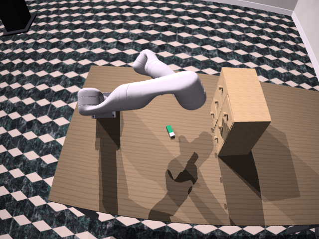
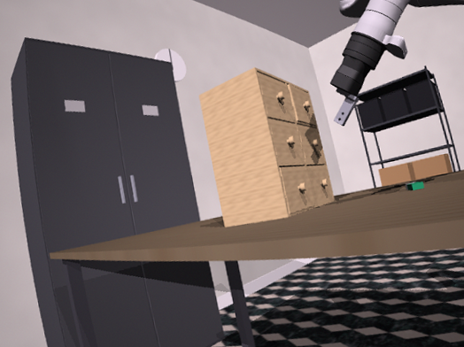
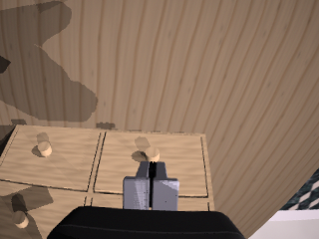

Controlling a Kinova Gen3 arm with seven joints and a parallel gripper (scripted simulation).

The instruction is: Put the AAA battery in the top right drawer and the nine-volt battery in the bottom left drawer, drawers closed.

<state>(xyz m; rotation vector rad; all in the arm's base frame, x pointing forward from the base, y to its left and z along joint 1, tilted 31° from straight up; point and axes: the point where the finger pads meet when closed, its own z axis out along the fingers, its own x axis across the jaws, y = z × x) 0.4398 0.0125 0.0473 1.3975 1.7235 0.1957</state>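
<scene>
Wooden chest (image 1: 251, 95) (image 2: 242, 151) — upright; green-and-white block (image 1: 170, 131) (image 2: 415, 185) — apart from it

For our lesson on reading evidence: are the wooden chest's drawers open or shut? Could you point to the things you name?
Shut: the pale wooden drawer fronts (image 2: 283, 132) (image 3: 174, 174) lie flush with the chest's face.

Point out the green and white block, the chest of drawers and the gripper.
Block (image 1: 169, 129) (image 2: 415, 185): top, exterior; green part.
Chest (image 1: 244, 95) (image 2: 242, 151): top, exterior; top board, side panel.
Gripper (image 2: 340, 122) (image 3: 152, 177): exterior, wrist; fingertips.
</scene>
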